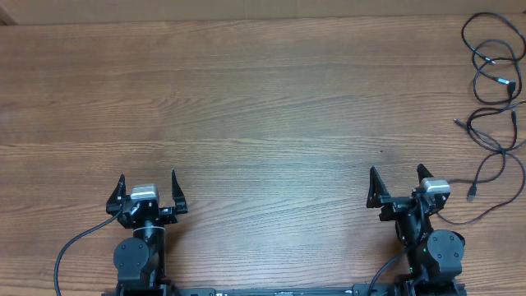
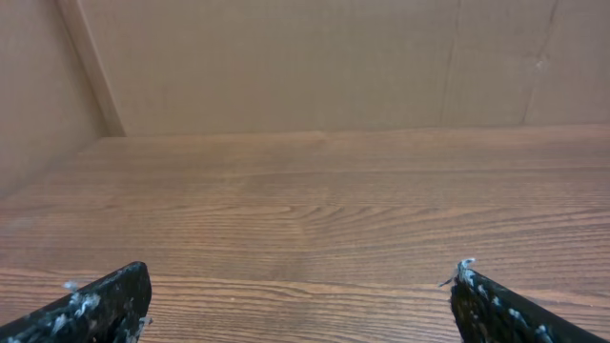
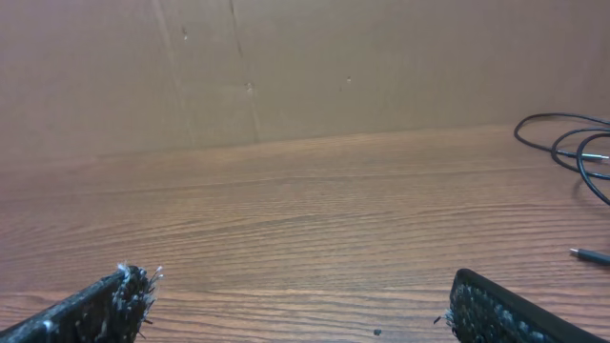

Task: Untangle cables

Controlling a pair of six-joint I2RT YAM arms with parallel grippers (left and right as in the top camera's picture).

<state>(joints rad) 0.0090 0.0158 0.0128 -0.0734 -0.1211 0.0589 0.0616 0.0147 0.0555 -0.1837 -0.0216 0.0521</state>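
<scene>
The cables (image 1: 493, 78) are thin black cords lying in tangled loops at the far right of the wooden table, running from the back edge down toward my right arm. Small plugs show, one bluish (image 1: 500, 81) and one silvery (image 1: 472, 195). Part of the loops shows at the right edge of the right wrist view (image 3: 577, 148), with two plug tips (image 3: 593, 255). My left gripper (image 1: 148, 191) is open and empty at the front left, far from the cables. My right gripper (image 1: 398, 185) is open and empty at the front right, left of the nearest cord.
The wooden table (image 1: 246, 107) fills the view. A cardboard wall (image 2: 286, 57) stands along the back edge and the left side. The cables reach the table's right edge.
</scene>
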